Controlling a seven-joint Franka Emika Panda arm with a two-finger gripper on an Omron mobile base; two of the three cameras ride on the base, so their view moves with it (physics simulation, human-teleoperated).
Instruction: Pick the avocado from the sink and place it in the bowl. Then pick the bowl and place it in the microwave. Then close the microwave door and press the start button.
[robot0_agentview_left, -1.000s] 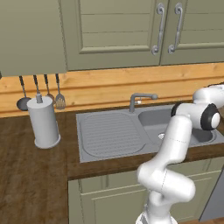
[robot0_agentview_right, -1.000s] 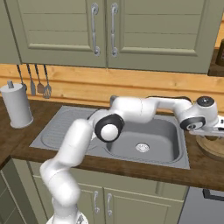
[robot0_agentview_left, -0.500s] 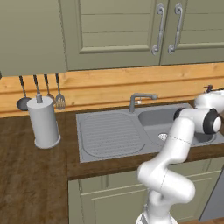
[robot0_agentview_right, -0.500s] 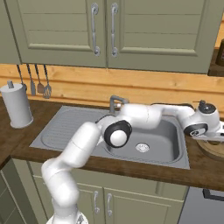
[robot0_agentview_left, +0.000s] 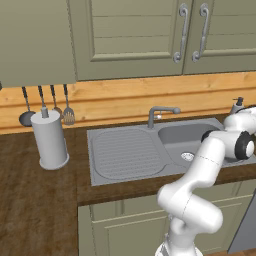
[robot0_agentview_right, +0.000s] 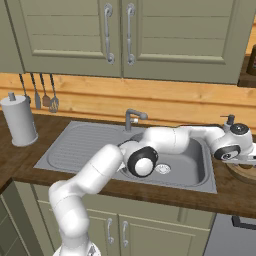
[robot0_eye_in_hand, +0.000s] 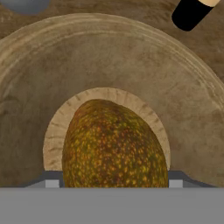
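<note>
Gripper (robot0_agentview_right: 245, 161) hung over bowl (robot0_eye_in_hand: 109, 70), jaws spread wide either side of avocado (robot0_eye_in_hand: 114, 146). Avocado held over bowl centre, rim clear all round. Bowl on counter (robot0_agentview_right: 227, 192) right of sink (robot0_agentview_right: 197, 177), cut off at frame edge.

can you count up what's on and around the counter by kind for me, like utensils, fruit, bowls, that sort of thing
Hanging utensils: 4
Paper towel roll: 1
Faucet: 1
Soap bottle: 1
Bowl: 1
Avocado: 1
Total: 9
</note>
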